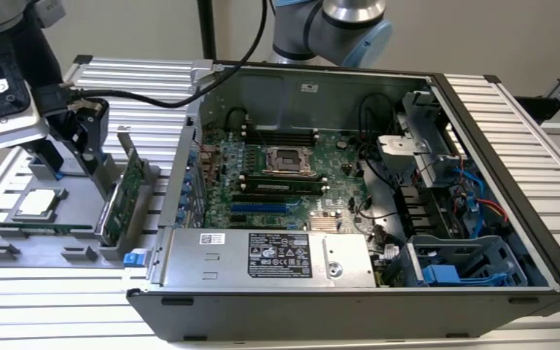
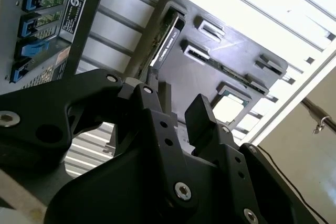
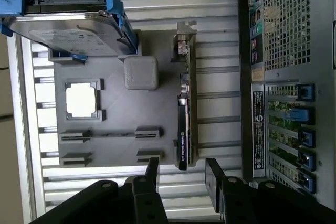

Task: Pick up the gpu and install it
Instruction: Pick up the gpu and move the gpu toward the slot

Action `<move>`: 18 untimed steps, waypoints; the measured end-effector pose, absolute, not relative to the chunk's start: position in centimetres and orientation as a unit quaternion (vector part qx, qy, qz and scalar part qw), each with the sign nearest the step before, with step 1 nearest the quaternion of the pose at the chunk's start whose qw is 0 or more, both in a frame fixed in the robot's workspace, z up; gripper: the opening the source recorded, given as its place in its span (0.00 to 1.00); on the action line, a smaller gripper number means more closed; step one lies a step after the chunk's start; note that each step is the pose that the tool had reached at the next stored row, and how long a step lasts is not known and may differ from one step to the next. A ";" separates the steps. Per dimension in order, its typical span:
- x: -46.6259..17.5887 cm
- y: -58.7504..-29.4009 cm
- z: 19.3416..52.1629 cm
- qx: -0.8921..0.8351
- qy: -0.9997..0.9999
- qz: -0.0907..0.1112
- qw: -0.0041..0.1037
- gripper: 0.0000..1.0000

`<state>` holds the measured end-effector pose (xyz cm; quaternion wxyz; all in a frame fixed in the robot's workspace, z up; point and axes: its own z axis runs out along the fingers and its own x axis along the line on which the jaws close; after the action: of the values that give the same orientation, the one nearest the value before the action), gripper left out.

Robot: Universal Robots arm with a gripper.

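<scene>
While the gpu (image 3: 184,108) is being propped on edge in a grey holder (image 3: 121,119) beside the computer case (image 1: 358,313), the gripper (image 3: 181,169) is being shown near it. Its fingers (image 3: 214,174) are being shown spread apart, clamping nothing.

Silver arm (image 1: 343,11) with pale-blue joint caps (image 1: 372,38), black cable (image 1: 257,36), matte black pincer (image 3: 182,167) studded with silver screws (image 2: 182,191).

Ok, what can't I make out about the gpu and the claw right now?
gpu faces: edge-on in the first wrist view.
Its lower edge: sunk in the grey holder, exterior view.
Gap between open claw and gpu: depth unreadable in both wrist views.
</scene>
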<state>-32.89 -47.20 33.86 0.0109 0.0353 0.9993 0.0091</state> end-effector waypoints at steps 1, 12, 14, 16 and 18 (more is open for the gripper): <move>-32.9 -47.2 33.8 0.035 0.999 0.009 0.011 1.00; -32.9 -47.2 33.2 0.035 0.999 0.005 0.011 1.00; -32.9 -47.2 33.1 0.035 0.999 0.004 0.011 1.00; -32.9 -47.2 33.0 0.035 0.999 0.003 0.011 1.00; -32.9 -47.2 32.9 0.035 0.999 0.003 0.011 1.00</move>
<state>-32.88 -47.20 32.91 0.0111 0.0352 0.9993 0.0025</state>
